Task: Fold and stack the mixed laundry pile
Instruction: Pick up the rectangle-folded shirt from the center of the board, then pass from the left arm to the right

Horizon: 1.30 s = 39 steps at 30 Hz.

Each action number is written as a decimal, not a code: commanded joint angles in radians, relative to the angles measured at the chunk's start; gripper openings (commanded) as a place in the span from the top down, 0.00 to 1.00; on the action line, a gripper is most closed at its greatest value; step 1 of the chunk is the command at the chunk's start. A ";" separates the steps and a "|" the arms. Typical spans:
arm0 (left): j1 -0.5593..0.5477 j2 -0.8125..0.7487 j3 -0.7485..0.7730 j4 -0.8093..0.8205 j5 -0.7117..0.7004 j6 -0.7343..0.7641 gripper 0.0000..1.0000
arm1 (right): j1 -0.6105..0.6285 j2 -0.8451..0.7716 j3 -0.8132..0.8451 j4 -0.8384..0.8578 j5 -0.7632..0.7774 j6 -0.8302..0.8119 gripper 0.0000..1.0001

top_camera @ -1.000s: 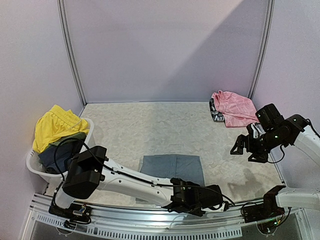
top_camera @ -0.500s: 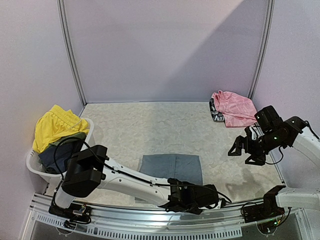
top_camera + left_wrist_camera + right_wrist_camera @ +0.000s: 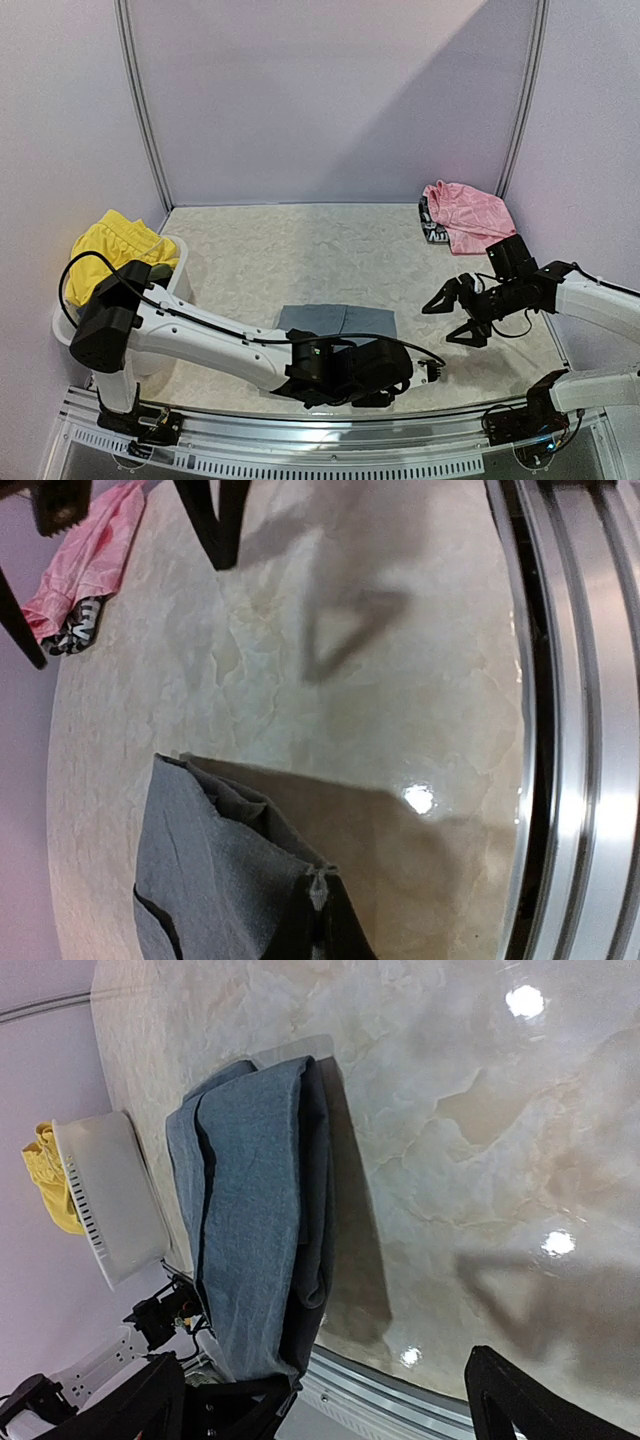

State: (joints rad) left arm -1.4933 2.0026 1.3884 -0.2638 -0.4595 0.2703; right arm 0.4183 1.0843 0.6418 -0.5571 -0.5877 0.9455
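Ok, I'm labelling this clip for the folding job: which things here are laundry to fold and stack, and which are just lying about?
Job: grey garment pinched by the left gripper; yellow shorts in the white tub; pink piece at the far right.
Just there: white tub; metal rail at the near edge.

Pale lilac walls point(image 3: 330, 100) enclosed a glossy cream marble-patterned tabletop point(image 3: 300, 250), with slim grey metal posts point(image 3: 140, 110) at the rear corners. A ribbed silver aluminium rail point(image 3: 250, 450) edged its near side; bright glints dotted the surface.

Bright; glare spots; soft shadows
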 commanded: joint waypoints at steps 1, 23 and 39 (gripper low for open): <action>0.020 -0.049 -0.029 0.042 -0.004 -0.038 1.00 | 0.053 0.117 -0.019 0.232 -0.078 0.087 0.01; 0.031 -0.053 0.029 -0.005 -0.010 -0.045 1.00 | 0.180 0.767 0.092 0.793 -0.226 0.251 0.16; 0.026 -0.054 0.033 -0.017 -0.018 -0.094 1.00 | 0.182 0.940 0.114 1.251 -0.292 0.421 0.72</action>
State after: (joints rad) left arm -1.4757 1.9785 1.3987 -0.2729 -0.4694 0.2001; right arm 0.5953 2.0010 0.7448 0.6086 -0.8780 1.3396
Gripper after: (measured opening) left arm 0.007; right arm 0.343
